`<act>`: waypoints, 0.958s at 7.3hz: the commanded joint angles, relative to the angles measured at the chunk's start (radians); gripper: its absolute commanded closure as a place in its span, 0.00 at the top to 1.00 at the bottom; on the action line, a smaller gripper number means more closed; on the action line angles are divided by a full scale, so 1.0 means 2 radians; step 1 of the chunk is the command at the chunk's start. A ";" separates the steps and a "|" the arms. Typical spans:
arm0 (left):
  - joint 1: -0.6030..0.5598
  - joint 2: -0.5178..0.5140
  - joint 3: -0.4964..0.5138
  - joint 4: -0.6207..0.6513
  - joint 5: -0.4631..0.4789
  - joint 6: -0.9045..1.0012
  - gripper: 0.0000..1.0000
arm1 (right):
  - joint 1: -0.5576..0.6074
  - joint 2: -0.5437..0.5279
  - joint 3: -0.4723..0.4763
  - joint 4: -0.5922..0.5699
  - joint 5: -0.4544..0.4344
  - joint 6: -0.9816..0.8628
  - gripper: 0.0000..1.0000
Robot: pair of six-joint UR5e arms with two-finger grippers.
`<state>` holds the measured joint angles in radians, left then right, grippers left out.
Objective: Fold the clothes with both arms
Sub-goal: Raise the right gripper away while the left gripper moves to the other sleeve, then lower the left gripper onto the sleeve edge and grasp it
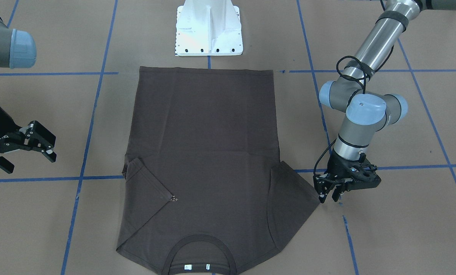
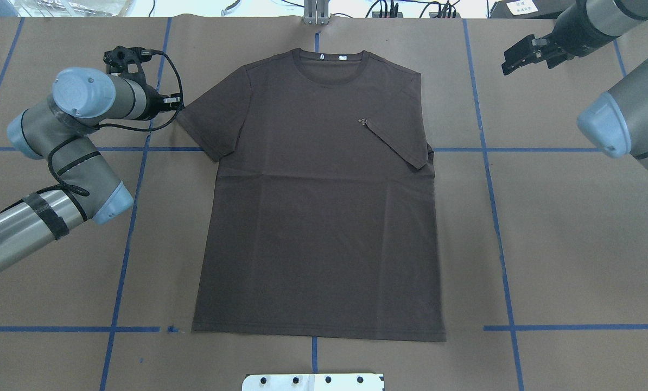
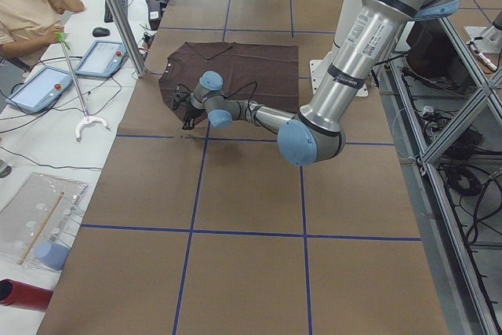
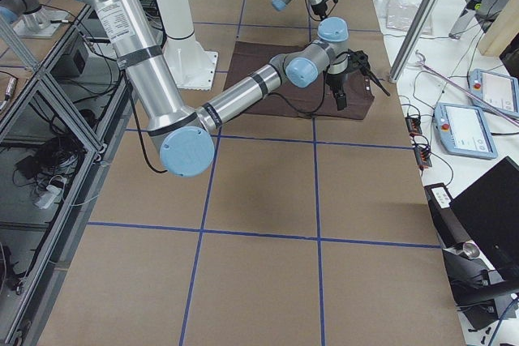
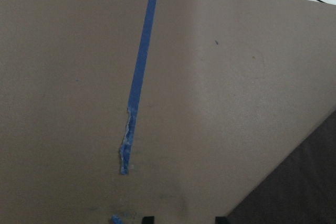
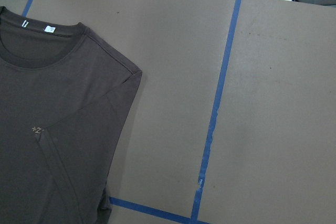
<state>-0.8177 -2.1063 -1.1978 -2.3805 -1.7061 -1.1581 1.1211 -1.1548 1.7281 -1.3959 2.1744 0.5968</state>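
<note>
**Left sleeve grab could slip**

The brown paper-covered desk (image 2: 573, 244) carries the dark brown short-sleeved T-shirt (image 2: 324, 206), flat and central. The left end effector (image 1: 328, 198), fingers apart, hovers beside the spread sleeve (image 1: 293, 191). The right end effector (image 1: 27, 158) gapes well apart. A shallow pinch could drag the cloth askew.

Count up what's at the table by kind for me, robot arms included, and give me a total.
Dark brown T-shirt: 1
Robot arms: 2, the left arm and the right arm
White pedestal base: 1
Total: 4
</note>
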 commanded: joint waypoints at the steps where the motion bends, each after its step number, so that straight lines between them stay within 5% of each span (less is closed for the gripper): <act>1: 0.008 -0.002 0.001 -0.001 0.000 0.002 0.49 | 0.000 -0.002 0.000 0.000 -0.002 -0.001 1.00; 7: 0.008 -0.004 0.008 -0.001 0.000 0.003 0.46 | 0.000 -0.003 0.000 0.000 -0.006 -0.001 1.00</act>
<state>-0.8008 -2.1132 -1.1826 -2.3823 -1.7058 -1.1522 1.1213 -1.1599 1.7278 -1.3959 2.1642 0.5953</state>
